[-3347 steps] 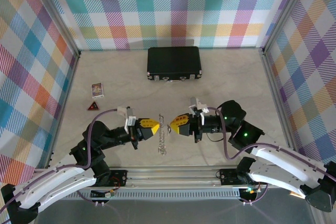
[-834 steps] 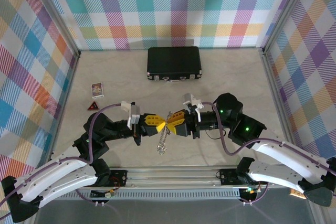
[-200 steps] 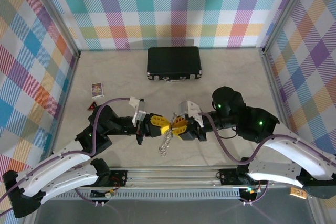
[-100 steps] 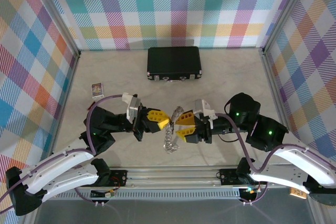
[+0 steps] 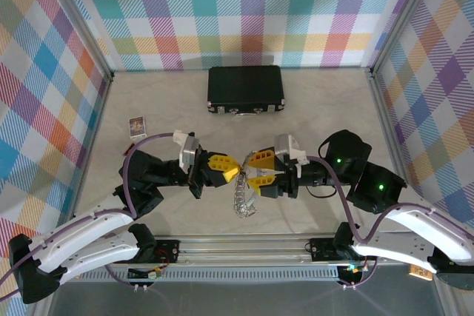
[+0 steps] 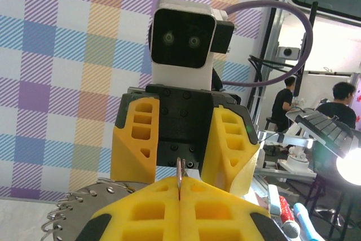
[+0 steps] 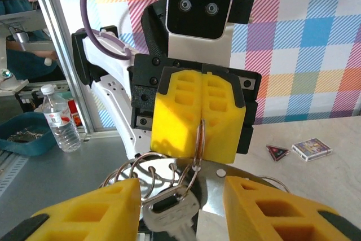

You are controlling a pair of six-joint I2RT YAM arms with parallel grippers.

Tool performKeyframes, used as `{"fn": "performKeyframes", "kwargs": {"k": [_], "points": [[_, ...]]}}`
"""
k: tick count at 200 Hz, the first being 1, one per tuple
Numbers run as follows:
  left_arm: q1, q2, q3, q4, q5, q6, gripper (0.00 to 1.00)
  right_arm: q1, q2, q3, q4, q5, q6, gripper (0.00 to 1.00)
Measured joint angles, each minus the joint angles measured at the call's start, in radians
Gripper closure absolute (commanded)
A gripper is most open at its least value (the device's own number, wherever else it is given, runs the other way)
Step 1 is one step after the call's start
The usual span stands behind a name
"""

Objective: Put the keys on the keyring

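We pinch the keyring (image 7: 198, 141) in our left claw (image 5: 234, 171) so the keys (image 5: 243, 201) hang free; our right claw (image 5: 251, 173) gapes, holding nothing.

Robotics lab, test cell. Enclosure of plaid cloth walls (image 5: 244, 12) on aluminium posts (image 5: 78, 24), with a metal rail (image 5: 244, 244) along the near table edge. Beyond the cell, in the wrist views: two people (image 6: 285, 103), a bright lamp (image 6: 351, 169), a water bottle (image 7: 61, 123), a teal bin (image 7: 22, 131).
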Motion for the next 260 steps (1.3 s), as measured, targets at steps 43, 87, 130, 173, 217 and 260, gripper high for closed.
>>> {"fn": "performKeyframes", "kwargs": {"k": [43,87,130,173,217,260], "points": [[0.000,0.004,-0.005,0.000,0.000,0.000,1.00,0.000,0.008,0.000,0.043,0.018,0.011,0.63],[0.000,0.004,-0.011,0.000,0.004,0.000,1.00,0.000,0.027,0.000,0.074,0.020,0.028,0.80],[0.000,0.004,-0.011,-0.007,0.005,0.000,1.00,0.000,0.045,0.000,0.073,0.013,0.032,0.86],[0.000,0.000,-0.011,-0.010,0.004,0.009,1.00,0.000,0.042,0.000,0.071,0.014,0.040,1.00],[0.000,-0.010,0.000,-0.106,-0.005,0.071,0.87,0.000,0.060,0.043,-0.029,0.034,0.008,1.00],[0.002,-0.018,0.127,-0.425,-0.037,0.222,0.71,0.001,0.117,0.161,-0.210,0.048,-0.076,1.00]]}}
